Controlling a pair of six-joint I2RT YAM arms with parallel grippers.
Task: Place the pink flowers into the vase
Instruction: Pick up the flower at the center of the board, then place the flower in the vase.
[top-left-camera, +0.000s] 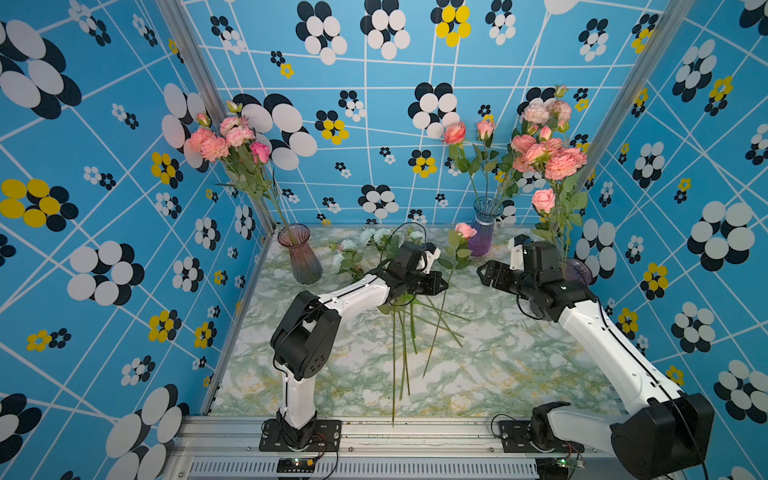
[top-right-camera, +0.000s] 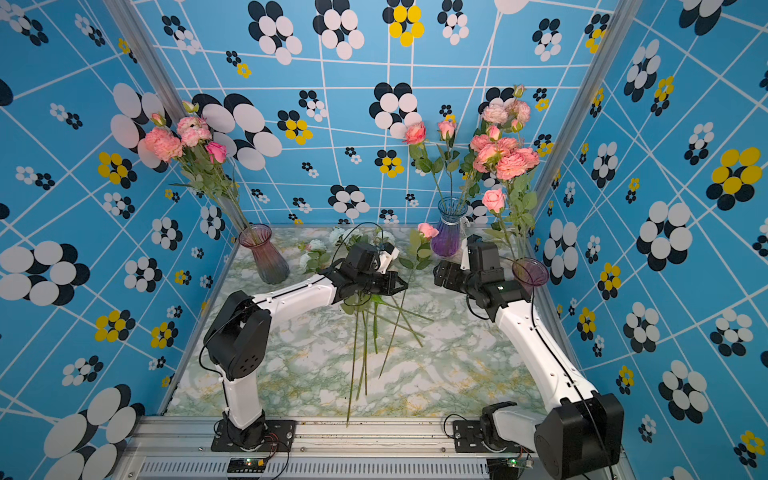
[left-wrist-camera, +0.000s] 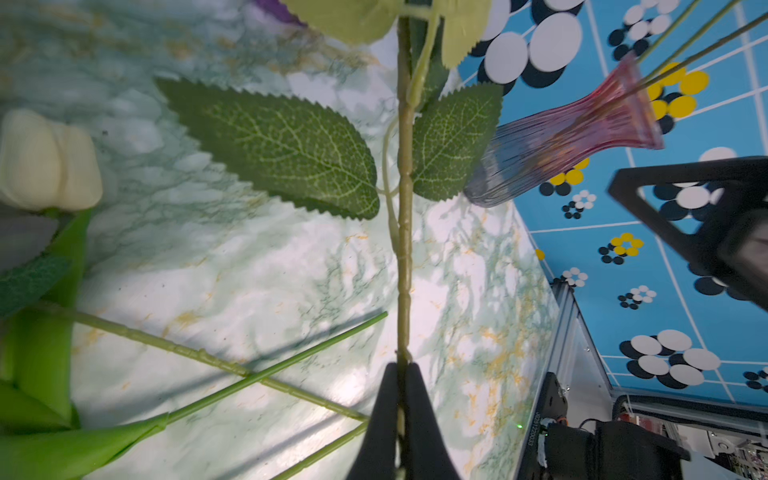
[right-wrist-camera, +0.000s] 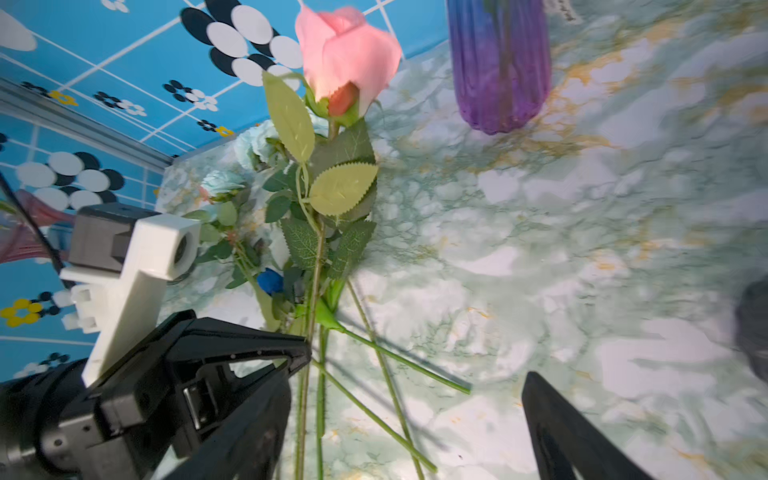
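My left pincer is clamped on the thin stem of a pink rose. Its bloom hangs just beside the purple vase, on the side toward the left arm. The right pincer stands spread wide with nothing in it, near the front of the vase and close to the held stem.

The grip sits well down the stem, so I expect the leafy top to swing or twist in the jaws when I lift. The bloom could then clip the vase. With tall roses already standing in it, that vase looks top-heavy and might tip.

Loose green stems of the pale blue-white flowers cross under mine on the table, farther from the vase. They could snag and be dragged along. The two pincers are also close enough to collide if both move in.
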